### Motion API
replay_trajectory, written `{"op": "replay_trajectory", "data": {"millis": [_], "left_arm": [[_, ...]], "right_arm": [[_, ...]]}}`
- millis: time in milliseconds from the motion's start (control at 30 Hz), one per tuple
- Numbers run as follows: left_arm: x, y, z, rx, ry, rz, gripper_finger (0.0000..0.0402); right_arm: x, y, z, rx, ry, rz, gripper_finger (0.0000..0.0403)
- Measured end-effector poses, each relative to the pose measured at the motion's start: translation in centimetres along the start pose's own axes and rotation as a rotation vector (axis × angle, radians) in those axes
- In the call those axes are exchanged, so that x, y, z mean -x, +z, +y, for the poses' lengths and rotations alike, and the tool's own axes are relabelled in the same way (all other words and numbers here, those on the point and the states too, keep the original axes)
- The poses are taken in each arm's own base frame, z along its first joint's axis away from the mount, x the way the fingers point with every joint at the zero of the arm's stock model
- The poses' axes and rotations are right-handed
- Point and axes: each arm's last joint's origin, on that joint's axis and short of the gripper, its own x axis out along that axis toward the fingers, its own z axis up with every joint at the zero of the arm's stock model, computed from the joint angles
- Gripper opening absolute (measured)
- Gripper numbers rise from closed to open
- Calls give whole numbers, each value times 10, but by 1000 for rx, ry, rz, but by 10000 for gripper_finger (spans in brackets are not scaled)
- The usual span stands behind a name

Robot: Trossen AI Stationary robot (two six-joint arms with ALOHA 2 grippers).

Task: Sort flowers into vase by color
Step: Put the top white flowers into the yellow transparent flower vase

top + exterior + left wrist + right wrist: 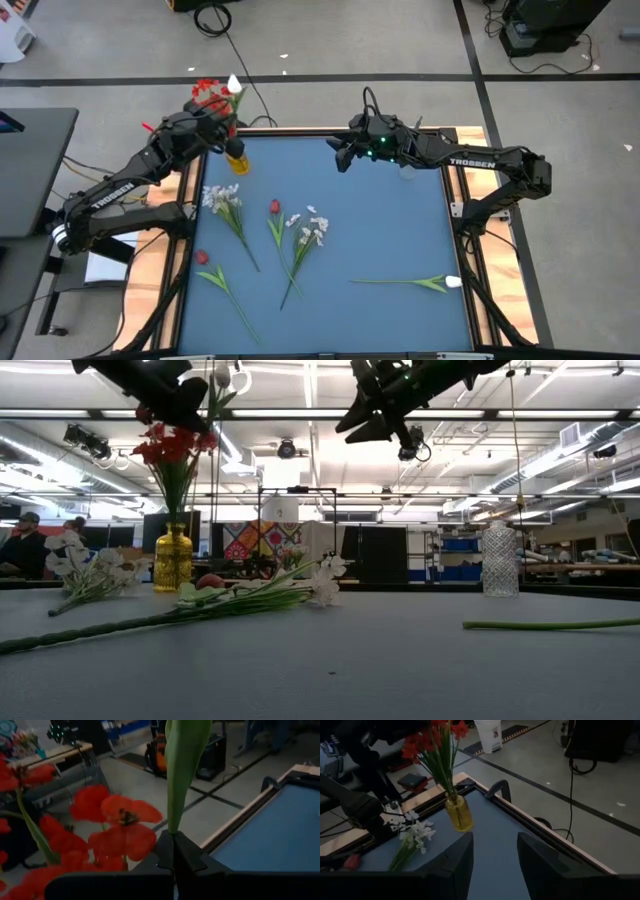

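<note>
Left gripper point(173, 851) pressed together on a green flower stem point(181, 765), held over the yellow vase point(237, 159) of red flowers point(207, 95). Right gripper point(495, 857) spread, empty, hovering above the table's point(400, 240) far edge, clear vase point(500, 560) beside it. Remaining flowers point(300, 235) lie on the mat, well below both grippers.

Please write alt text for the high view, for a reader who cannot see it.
Left gripper holds a flower stem over a yellow vase of red flowers at the blue table's corner. Right gripper hovers open; five flowers lie loose.
</note>
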Motion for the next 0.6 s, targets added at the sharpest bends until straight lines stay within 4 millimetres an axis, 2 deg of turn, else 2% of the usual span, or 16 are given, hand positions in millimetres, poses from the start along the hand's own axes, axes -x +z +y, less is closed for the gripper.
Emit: {"op": "replay_trajectory", "data": {"millis": [367, 600], "left_arm": [[-1, -4, 2, 13, 24, 39, 0], [-4, -16, 4, 161, 53, 95, 0]], "right_arm": [[-1, 2, -7, -1, -3, 1, 160], [-1, 2, -8, 1, 3, 4, 160]]}}
